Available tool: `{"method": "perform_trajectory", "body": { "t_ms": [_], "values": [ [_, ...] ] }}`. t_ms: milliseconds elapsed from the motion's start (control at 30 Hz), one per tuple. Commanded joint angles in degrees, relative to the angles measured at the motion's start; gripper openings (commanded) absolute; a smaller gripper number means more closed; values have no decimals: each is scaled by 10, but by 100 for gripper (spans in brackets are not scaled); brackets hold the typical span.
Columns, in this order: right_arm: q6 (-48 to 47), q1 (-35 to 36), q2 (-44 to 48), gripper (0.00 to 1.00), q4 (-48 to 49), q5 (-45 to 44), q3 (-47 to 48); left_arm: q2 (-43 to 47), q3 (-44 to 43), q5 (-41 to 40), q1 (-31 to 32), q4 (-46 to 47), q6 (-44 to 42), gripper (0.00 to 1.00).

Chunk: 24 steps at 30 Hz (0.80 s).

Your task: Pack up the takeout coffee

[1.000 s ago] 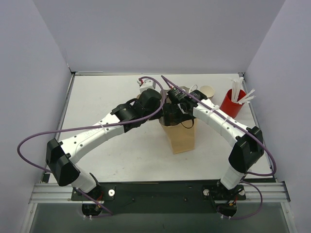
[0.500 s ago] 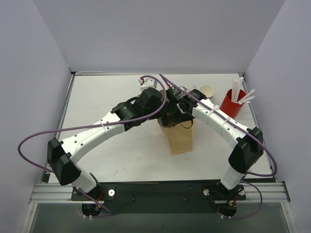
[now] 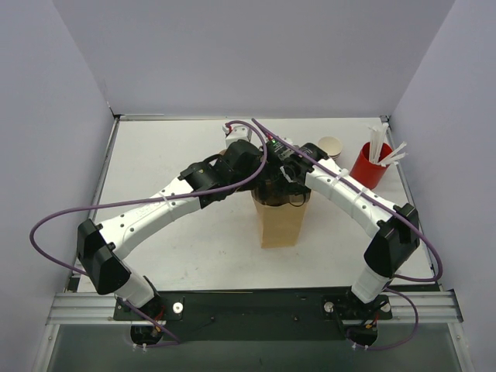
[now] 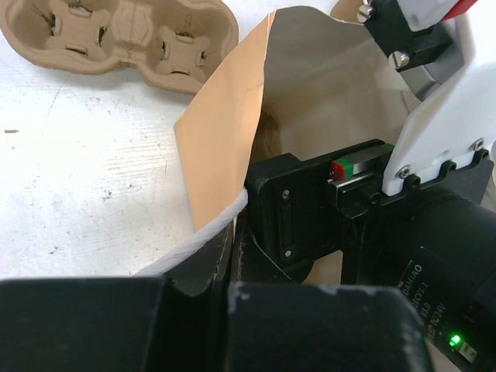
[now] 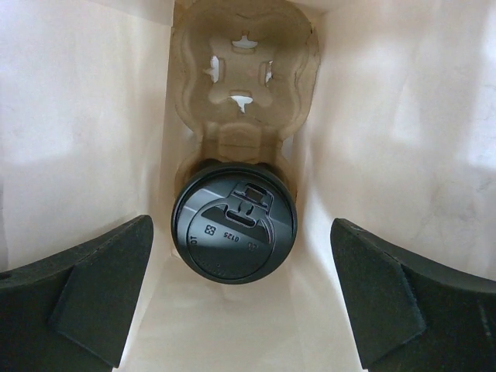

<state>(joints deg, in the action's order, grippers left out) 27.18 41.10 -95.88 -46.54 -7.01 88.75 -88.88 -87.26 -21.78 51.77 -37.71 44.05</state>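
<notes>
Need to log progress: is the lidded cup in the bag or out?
In. The right wrist camera shows the cup sitting upright in a carrier slot between the bag walls.

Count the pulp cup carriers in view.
2: a carrier inside the paper bag, holding the lidded cup; another carrier on the table beside it. Arms may hide others.

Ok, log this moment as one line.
left gripper shut on paper bag rim | right gripper open inside bag, above lidded cup | cup seated in pulp carrier at bag bottom
</notes>
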Motion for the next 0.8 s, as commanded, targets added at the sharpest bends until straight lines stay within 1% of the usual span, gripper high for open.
{"method": "perform_trajectory", "body": {
  "t_ms": [0,500,767],
  "values": [
    [-5,13,13,93,-17,-7,27,-2,-33,14,4,29,-3,0],
    [-13,7,23,93,-29,-12,41,5,-10,6,1,23,19,0],
    [-14,-1,27,93,-32,-11,33,10,3,3,-1,23,27,0]
  ]
}}
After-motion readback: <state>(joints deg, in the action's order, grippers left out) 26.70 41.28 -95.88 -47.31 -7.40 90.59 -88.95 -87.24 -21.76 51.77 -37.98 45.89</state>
